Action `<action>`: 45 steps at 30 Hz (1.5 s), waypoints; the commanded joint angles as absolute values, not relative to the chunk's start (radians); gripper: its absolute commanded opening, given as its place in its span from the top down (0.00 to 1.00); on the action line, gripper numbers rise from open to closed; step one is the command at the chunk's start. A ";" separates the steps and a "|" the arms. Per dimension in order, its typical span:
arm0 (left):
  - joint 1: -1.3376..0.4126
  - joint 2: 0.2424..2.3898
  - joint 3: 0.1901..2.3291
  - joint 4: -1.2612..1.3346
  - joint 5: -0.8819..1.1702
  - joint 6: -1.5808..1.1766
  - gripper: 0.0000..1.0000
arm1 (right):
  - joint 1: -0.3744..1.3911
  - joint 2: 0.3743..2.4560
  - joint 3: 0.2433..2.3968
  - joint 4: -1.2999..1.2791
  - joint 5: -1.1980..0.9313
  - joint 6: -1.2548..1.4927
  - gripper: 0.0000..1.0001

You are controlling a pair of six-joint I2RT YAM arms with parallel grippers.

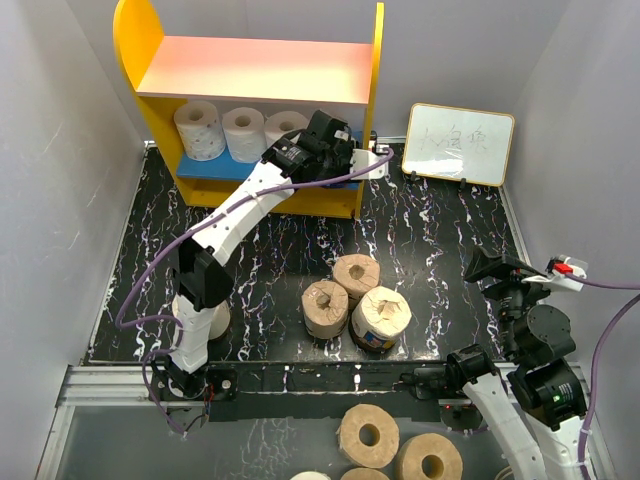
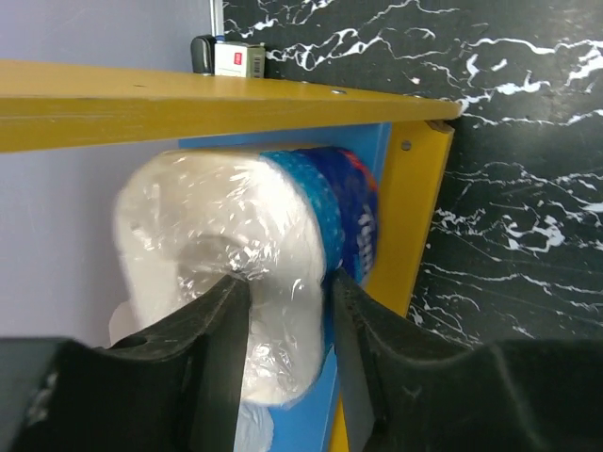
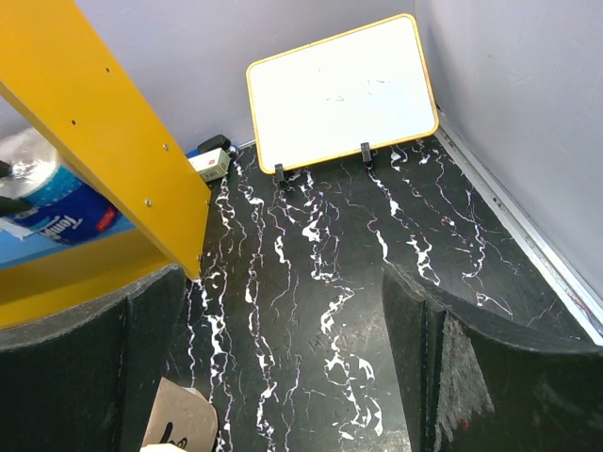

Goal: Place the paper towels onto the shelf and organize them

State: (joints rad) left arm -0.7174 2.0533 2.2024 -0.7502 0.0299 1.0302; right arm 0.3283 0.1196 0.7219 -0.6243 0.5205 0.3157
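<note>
The shelf (image 1: 150,45) stands at the back left, with yellow sides, a pink upper board and a blue lower board. Three white paper towels (image 1: 243,130) stand in a row on the lower board. My left gripper (image 1: 328,138) reaches into the right end of that tier. In the left wrist view it (image 2: 287,287) is partly open and opening against a blue-wrapped paper towel (image 2: 217,217) lying over the blue board (image 2: 316,414). Three tan-brown paper towels (image 1: 356,275) stand grouped mid-table, the front right one (image 1: 380,318) dark-labelled. My right gripper (image 1: 490,266) (image 3: 283,282) is open and empty at the right.
A small whiteboard (image 1: 460,143) (image 3: 344,89) leans on the back wall, right of the shelf. Wider bare tan rolls (image 1: 368,435) lie below the table's near edge. The shelf's yellow right panel (image 3: 104,122) and the blue-wrapped roll (image 3: 57,202) show in the right wrist view.
</note>
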 commanded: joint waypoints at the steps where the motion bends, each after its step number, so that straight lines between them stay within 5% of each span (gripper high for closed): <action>1: -0.718 1.981 2.174 -0.610 0.001 1.043 0.62 | 0.332 0.101 0.721 -0.577 0.521 0.310 0.16; 22: -0.718 2.014 2.062 -0.332 -0.171 1.077 0.42 | 0.333 0.083 0.721 -0.577 0.523 0.309 0.16; 23: -0.719 2.014 2.053 -0.328 -0.172 1.075 0.35 | 0.333 0.082 0.721 -0.577 0.523 0.309 0.16; 24: -0.719 2.013 2.048 -0.320 -0.173 1.074 0.06 | 0.333 0.083 0.721 -0.577 0.521 0.309 0.16; 25: -0.719 2.012 2.039 -0.316 -0.174 1.072 0.02 | 0.333 0.082 0.721 -0.577 0.521 0.309 0.16; 45: -0.713 2.061 1.924 -0.123 -0.277 1.106 0.01 | 0.333 0.071 0.721 -0.579 0.520 0.310 0.16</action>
State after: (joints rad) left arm -0.7174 2.0556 1.9087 -0.1947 -0.2329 1.0954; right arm 0.3283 0.0818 0.7219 -0.6243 0.5209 0.3157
